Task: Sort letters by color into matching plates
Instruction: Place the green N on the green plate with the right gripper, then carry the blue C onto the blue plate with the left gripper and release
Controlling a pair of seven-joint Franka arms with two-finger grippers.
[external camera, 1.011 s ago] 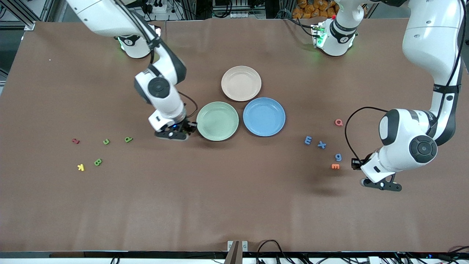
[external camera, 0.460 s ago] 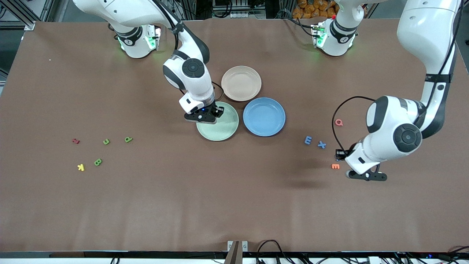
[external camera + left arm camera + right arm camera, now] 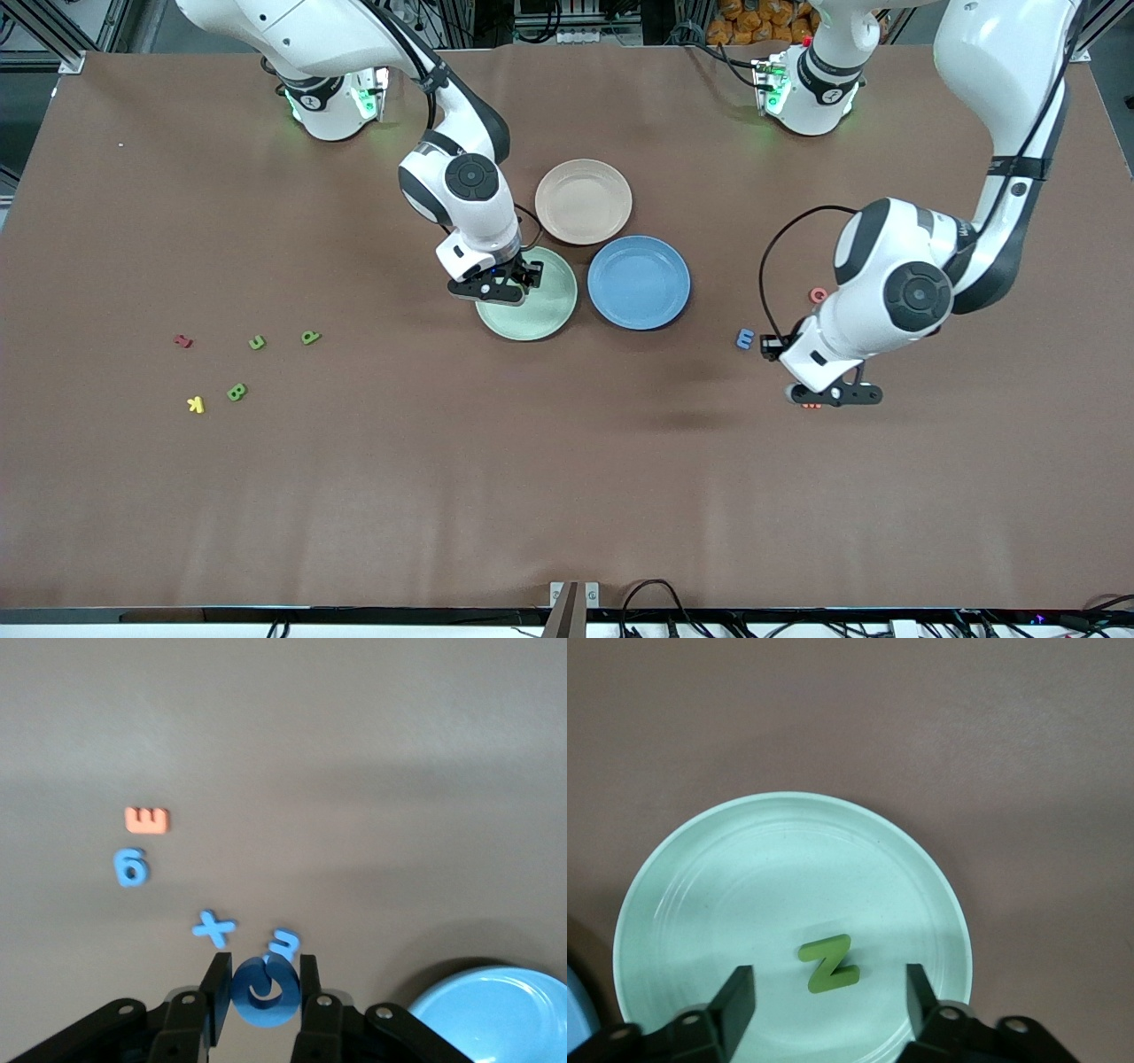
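Brown paper covers the table, with three plates clustered at its middle: a mint green plate, a blue plate beside it toward the left arm's end, and a beige plate farther from the front camera. The right end effector hangs over the green plate with its fingers spread apart, and a green N lies flat in the plate beneath them, so this delivery looks finished. Its arm reaches down from its base, wrist bent toward the plate.

The left end effector is clenched on a blue C, carried upright between the pads, apparently bound for the blue plate (whose rim shows in the left wrist view). That arm is held high over the blue letters' patch, where a blue E, blue X and blue 6 remain on the table beside an orange E. Three green letters wait toward the right arm's end.
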